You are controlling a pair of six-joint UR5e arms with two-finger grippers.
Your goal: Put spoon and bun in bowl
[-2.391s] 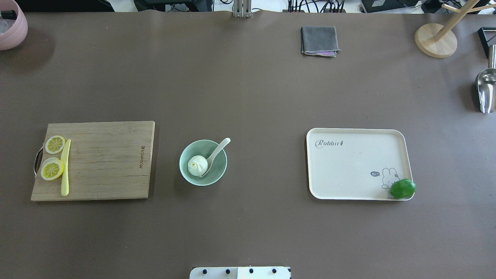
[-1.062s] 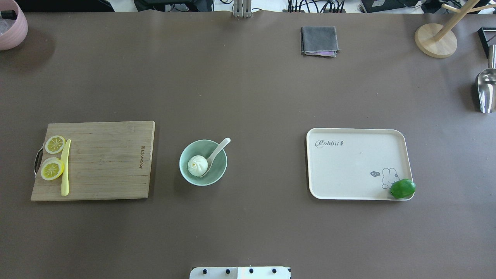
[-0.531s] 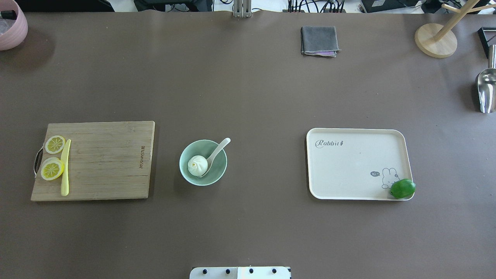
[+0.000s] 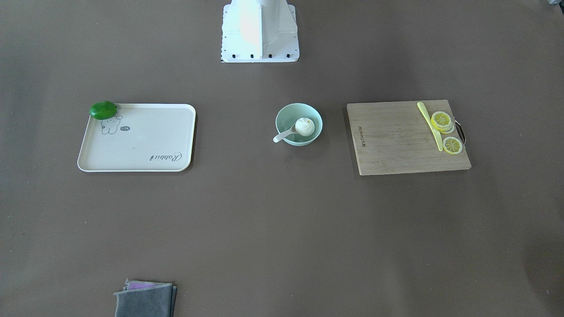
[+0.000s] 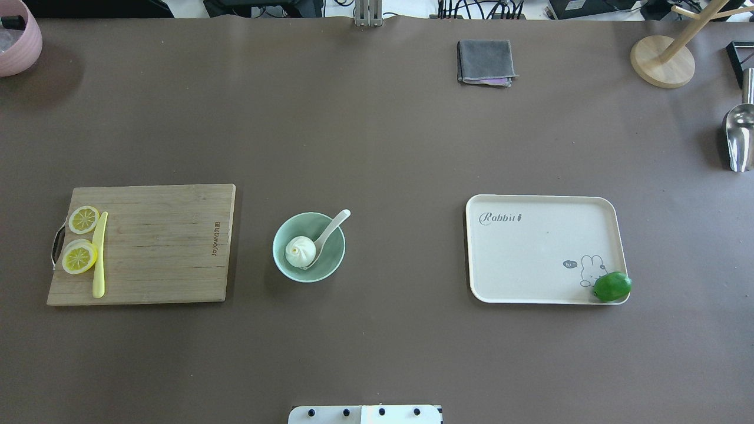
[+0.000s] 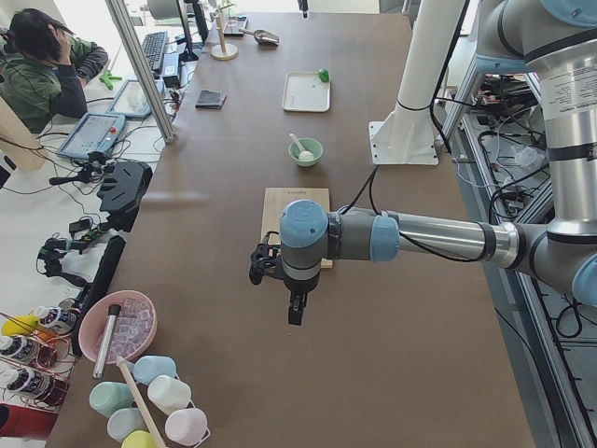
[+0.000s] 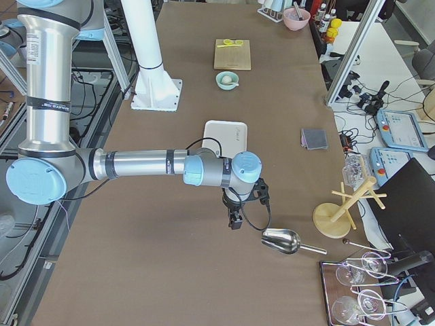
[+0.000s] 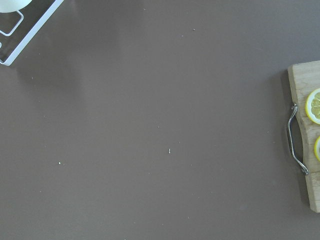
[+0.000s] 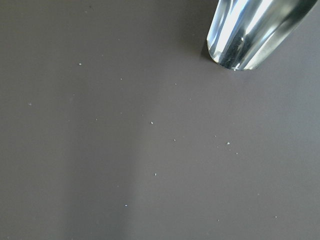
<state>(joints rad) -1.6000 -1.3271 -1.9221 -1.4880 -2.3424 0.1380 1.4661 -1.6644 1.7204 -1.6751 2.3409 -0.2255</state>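
Note:
The mint-green bowl (image 5: 337,259) stands on the brown table between a cutting board and a tray. The white bun (image 5: 300,251) sits inside it. The white spoon (image 5: 333,227) lies in the bowl beside the bun, its handle leaning over the far right rim. The bowl also shows in the front view (image 4: 286,112) with the bun (image 4: 305,126) and the spoon (image 4: 282,136). My left gripper (image 6: 295,313) hangs far beyond the board's outer end. My right gripper (image 7: 235,222) hangs near a metal scoop. I cannot tell whether either is open or shut.
A wooden cutting board (image 5: 159,247) with lemon slices (image 5: 80,257) and a yellow knife (image 5: 99,259) lies left of the bowl. A cream tray (image 5: 530,247) with a green fruit (image 5: 612,287) lies to the right. A grey cloth (image 5: 485,61) and a metal scoop (image 5: 738,138) lie farther off.

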